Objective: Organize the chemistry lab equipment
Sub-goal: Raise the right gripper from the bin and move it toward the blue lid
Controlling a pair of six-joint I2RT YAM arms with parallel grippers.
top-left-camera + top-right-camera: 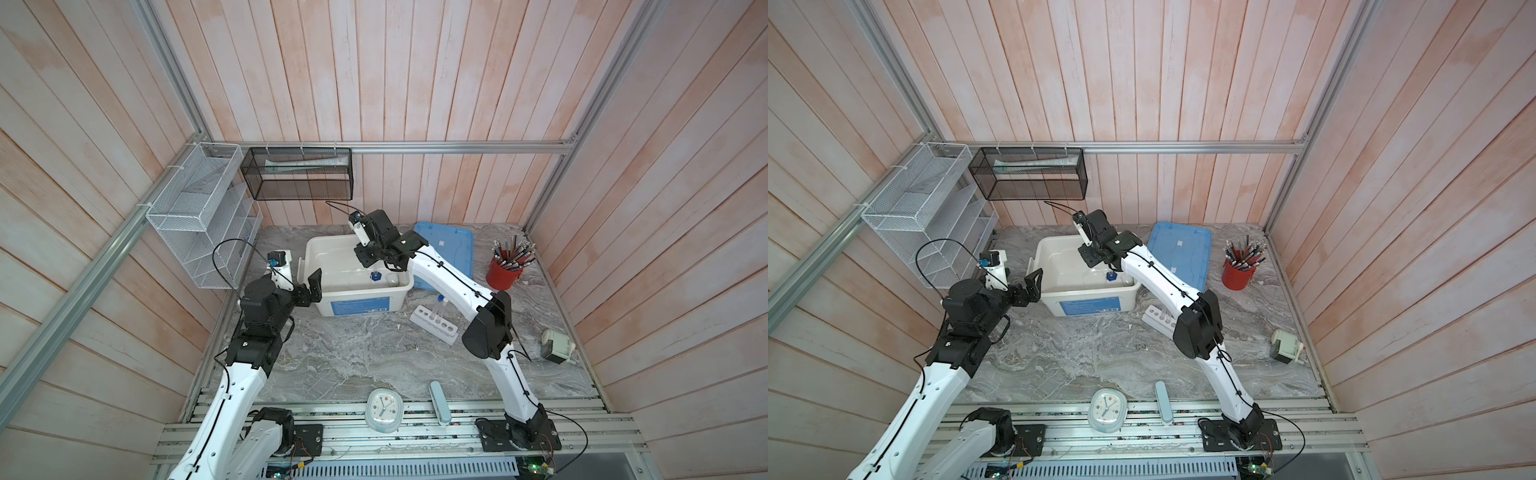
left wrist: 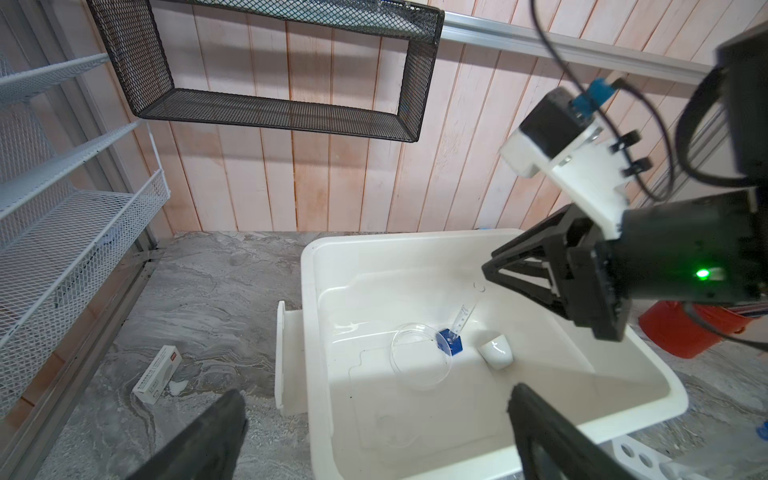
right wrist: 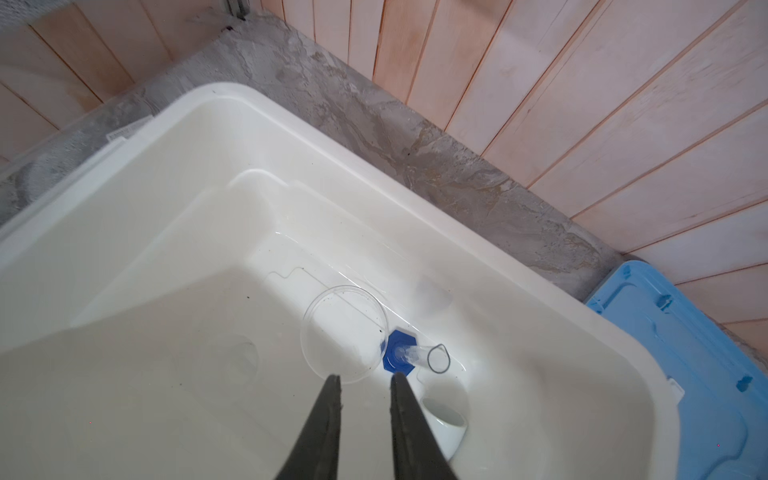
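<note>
The right gripper point(image 3: 365, 377) is hanging over the inside of the white tub point(image 3: 291, 120). Its fingers are standing a little apart with nothing between them. Below its tips a clear petri dish point(image 3: 345, 332) is lying flat on the tub floor. It is right against the blue six-sided foot of a clear measuring vessel point(image 3: 399, 355). Printed marks are running up the vessel's wall in the left wrist view, too small to read. A small white dish point(image 3: 444, 419) is lying on its side just beside them.

The left gripper point(image 2: 374, 397) is hovering at the tub's left rim with its fingers spread wide and empty.

On the table in front of the tub, a white rack point(image 1: 434, 326) is holding a blue-capped tube point(image 1: 438, 307) and a white-capped tube point(image 1: 444, 308) upright.

A blue label point(image 1: 361, 307) is showing on the tub's front wall. A small white box point(image 2: 158, 374) with a red mark is lying on the table. The writing on both is unreadable.
</note>
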